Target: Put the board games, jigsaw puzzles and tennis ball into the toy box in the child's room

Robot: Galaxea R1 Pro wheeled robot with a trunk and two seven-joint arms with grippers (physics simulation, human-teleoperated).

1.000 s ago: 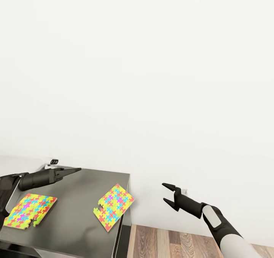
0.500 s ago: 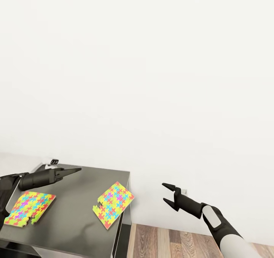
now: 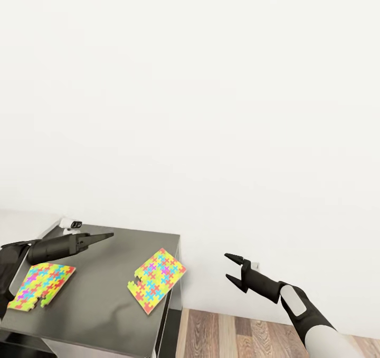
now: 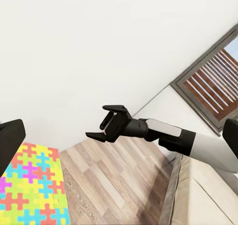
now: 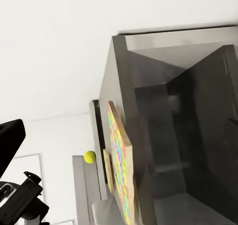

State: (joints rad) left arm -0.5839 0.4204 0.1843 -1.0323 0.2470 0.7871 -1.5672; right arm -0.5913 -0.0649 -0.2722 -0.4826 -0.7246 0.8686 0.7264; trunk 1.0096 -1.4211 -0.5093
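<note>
Tennis ball (image 5: 89, 157) beyond jigsaw puzzles (image 5: 119, 160), right wrist view.

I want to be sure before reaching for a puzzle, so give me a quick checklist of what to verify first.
1. Right gripper open and empty: ok.
2. Left gripper open: ok, its fingers are wide apart, above the dark grey table.
3. Right-hand jigsaw puzzle flat and unobstructed: ok, though it lies close to the table's right edge.
4. Left-hand jigsaw puzzle free to grasp: ok, nothing lies on it.
5. Toy box within reach: cannot tell.
6. Tennis ball located: ok, seen from the right wrist.
</note>
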